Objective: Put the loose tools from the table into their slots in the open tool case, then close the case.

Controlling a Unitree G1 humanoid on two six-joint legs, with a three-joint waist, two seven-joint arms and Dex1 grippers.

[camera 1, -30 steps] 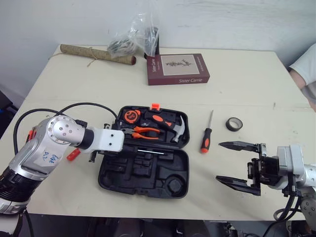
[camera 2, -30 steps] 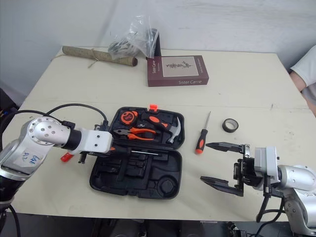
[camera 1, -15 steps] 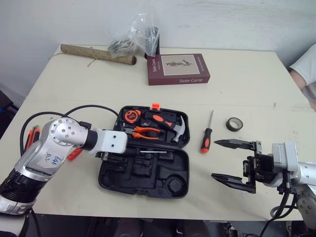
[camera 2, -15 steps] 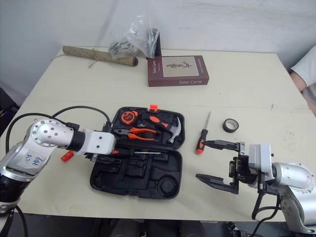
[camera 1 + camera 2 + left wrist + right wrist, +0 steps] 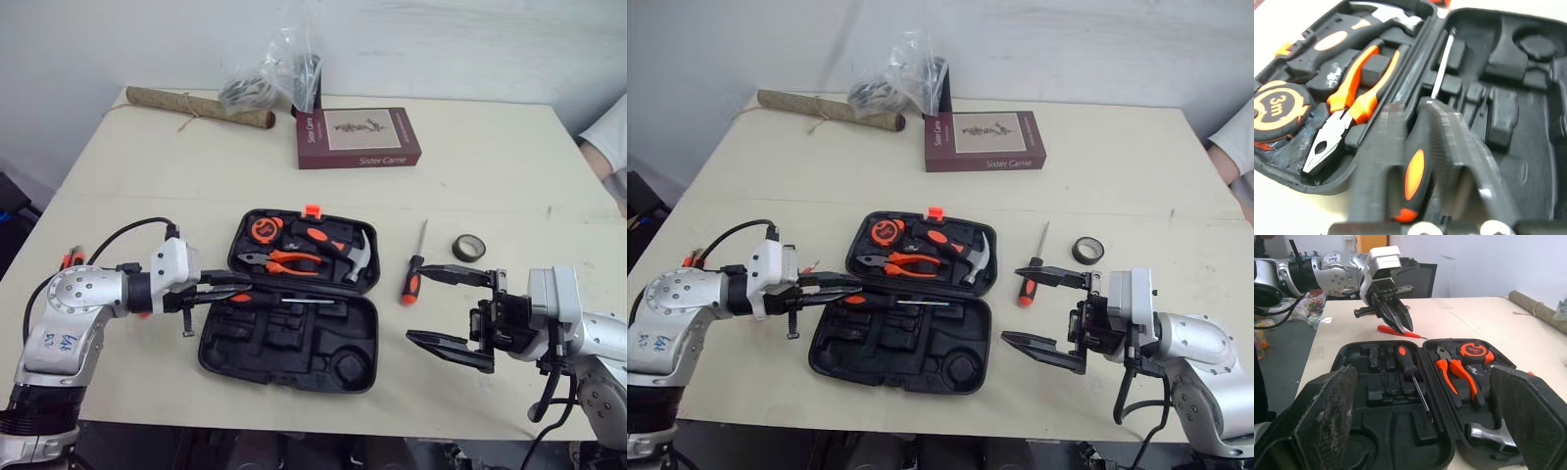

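The black tool case (image 5: 333, 367) lies open at the table's middle. Its far half holds a tape measure (image 5: 265, 230), orange pliers (image 5: 281, 261) and a hammer (image 5: 340, 247). A black-and-orange screwdriver (image 5: 284, 300) rests along the hinge line, also seen as the handle (image 5: 1413, 180) in the left wrist view. My left gripper (image 5: 245, 285) hovers at the case's left edge, narrowly open, holding nothing. A second screwdriver (image 5: 412, 275) and a tape roll (image 5: 468, 247) lie loose to the right of the case. My right gripper (image 5: 418, 306) stands wide open just in front of that screwdriver.
A dark red book (image 5: 359, 138), a plastic bag (image 5: 270, 82) and a rolled mat (image 5: 198, 106) sit at the far side. A thin red tool (image 5: 1400, 331) lies on the table beneath my left arm. A person's sleeve (image 5: 609, 137) shows at the right edge.
My left arm has risen slightly over the case's left edge, with the black-and-orange screwdriver lying inside. My right gripper has crept left toward the loose screwdriver.
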